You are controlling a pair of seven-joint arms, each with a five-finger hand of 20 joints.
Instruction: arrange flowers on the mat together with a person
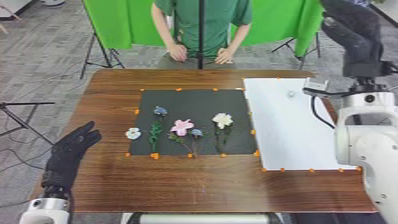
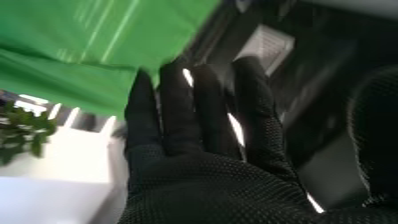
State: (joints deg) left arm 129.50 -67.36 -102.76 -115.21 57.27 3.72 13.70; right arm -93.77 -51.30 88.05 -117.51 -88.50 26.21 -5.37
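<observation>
On the dark mat (image 1: 178,100) in the head view lie a blue flower (image 1: 160,111) with a green stem, a pink flower (image 1: 182,127) with a small blue bloom (image 1: 196,132) beside it, and a cream flower (image 1: 222,120). A small white flower (image 1: 133,133) rests at the mat's left edge. My left hand (image 1: 74,146) is over the table's left edge, fingers straight, holding nothing. My right hand (image 1: 352,35) is raised at the upper right, beyond the table's far right corner, its fingers extended. In the right wrist view the right hand (image 2: 209,185) has straight fingers and holds nothing.
A white board (image 1: 289,125) lies right of the mat, with a small pale item (image 1: 291,94) near its far end. A black cable crosses its right edge. Orange markers line mat and board. A person stands at the far side, hands (image 1: 178,52) by the table edge.
</observation>
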